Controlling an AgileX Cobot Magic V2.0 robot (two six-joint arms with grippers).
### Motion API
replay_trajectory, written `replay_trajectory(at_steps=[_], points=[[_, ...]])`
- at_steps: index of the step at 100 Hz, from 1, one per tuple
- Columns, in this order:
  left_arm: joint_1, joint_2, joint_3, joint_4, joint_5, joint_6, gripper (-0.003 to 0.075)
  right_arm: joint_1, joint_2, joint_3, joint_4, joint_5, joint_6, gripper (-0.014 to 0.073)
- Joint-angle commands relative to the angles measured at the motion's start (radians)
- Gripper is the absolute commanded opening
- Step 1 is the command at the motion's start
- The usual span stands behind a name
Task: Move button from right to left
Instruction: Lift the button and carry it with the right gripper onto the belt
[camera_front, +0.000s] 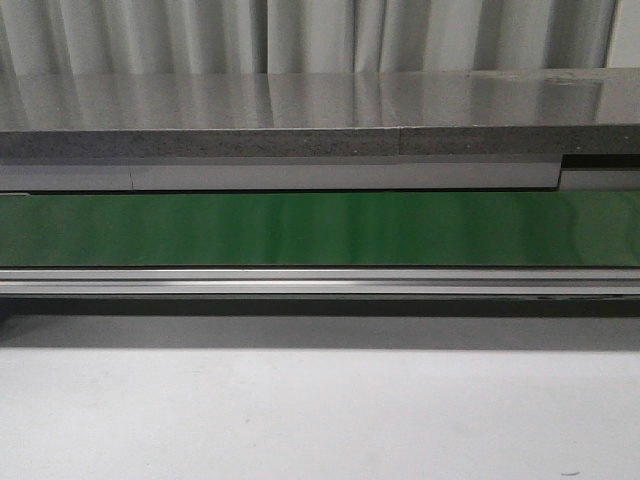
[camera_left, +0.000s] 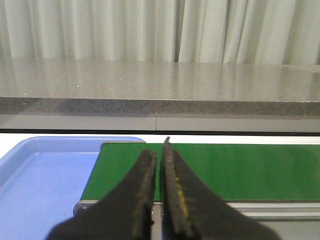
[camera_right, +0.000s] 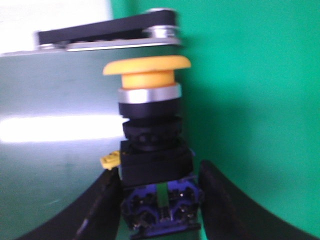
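While front view shows only the green belt (camera_front: 320, 228), no arms visible. Left wrist: left tool (camera_left: 159, 165) nearly closed, empty, blue tray (camera_left: 35, 175) at 9 o'clock. Right wrist: right tool (camera_right: 159, 200) clamps the button (camera_right: 150, 145) low on its body; top-heavy, may pivot or slip in transit.

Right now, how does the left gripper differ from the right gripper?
The left gripper is empty, while the right gripper has the button between its fingers, held by its dark body with the yellow cap pointing away. The left gripper's fingers are nearly together with only a thin slit between them; the right gripper's fingers are spread apart around the button. The left gripper faces a blue tray; no tray shows by the right. Both have dark fingers over the green belt.
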Motion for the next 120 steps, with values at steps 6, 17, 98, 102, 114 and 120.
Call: replay_trajectory(at_steps=[6, 17, 98, 102, 114, 120], points=[[0.002, -0.034, 0.039, -0.002, -0.074, -0.008, 0.0005, 0.037, -0.048, -0.02, 0.007, -0.037, -0.009, 0.0153], [0.002, -0.034, 0.039, -0.002, -0.074, -0.008, 0.0005, 0.042, -0.045, -0.019, 0.007, -0.019, -0.009, 0.0153], [0.002, -0.034, 0.039, -0.002, -0.074, -0.008, 0.0005, 0.042, -0.044, 0.113, 0.034, -0.115, -0.009, 0.051], [0.002, -0.034, 0.039, -0.002, -0.074, -0.008, 0.0005, 0.042, -0.044, 0.113, 0.034, -0.117, -0.009, 0.0524], [0.002, -0.034, 0.039, -0.002, -0.074, -0.008, 0.0005, 0.042, -0.051, 0.113, 0.034, -0.123, -0.009, 0.0523], [0.002, -0.034, 0.039, -0.002, -0.074, -0.008, 0.0005, 0.043, -0.062, 0.113, 0.038, -0.129, -0.009, 0.0523]])
